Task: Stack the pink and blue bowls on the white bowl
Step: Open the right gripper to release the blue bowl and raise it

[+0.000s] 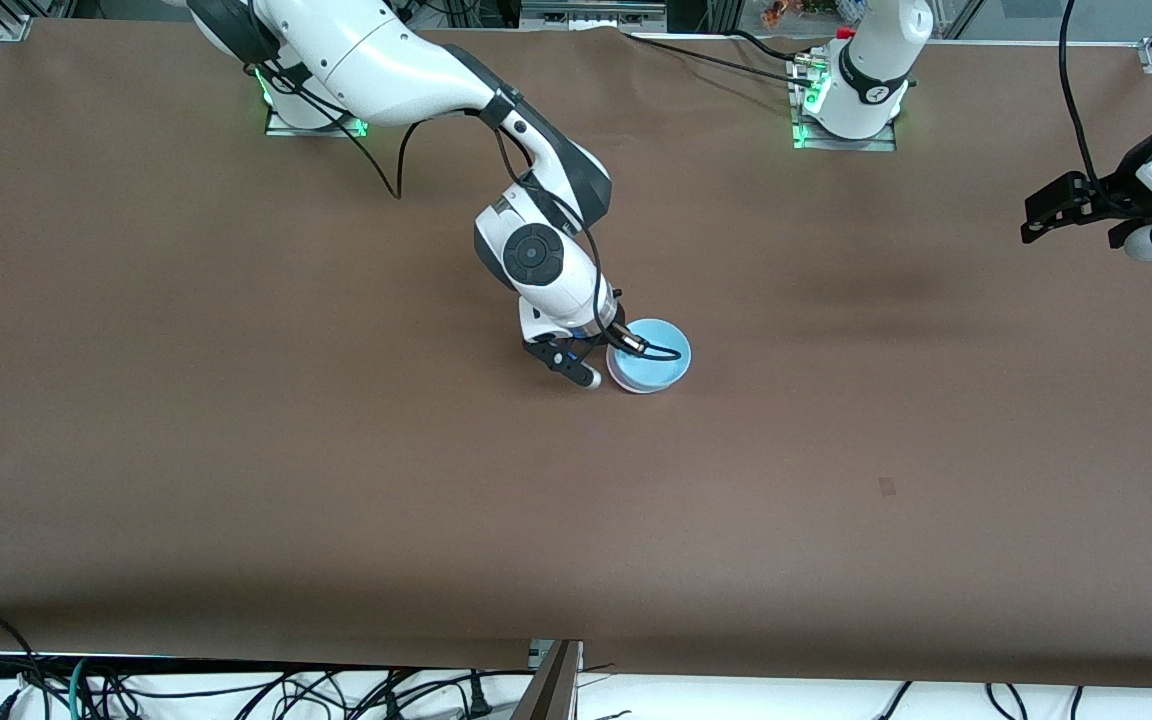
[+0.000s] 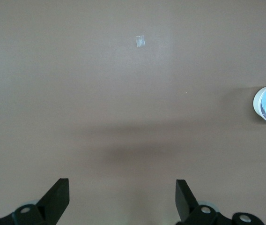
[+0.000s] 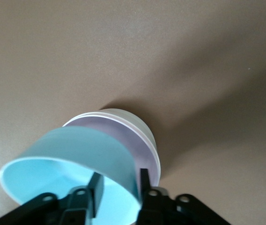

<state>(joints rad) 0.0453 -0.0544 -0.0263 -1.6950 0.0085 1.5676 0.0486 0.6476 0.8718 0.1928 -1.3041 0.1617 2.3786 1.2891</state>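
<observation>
Now the blue bowl (image 3: 77, 164) sits tilted in the pink bowl (image 3: 133, 145), which is nested in the white bowl (image 3: 128, 119), near the middle of the table (image 1: 236, 450). The right gripper (image 3: 119, 187) is at this stack, its fingers astride the blue bowl's wall, one inside and one outside, slightly parted. The left gripper (image 2: 122, 197) waits wide open over the left arm's end of the table.
</observation>
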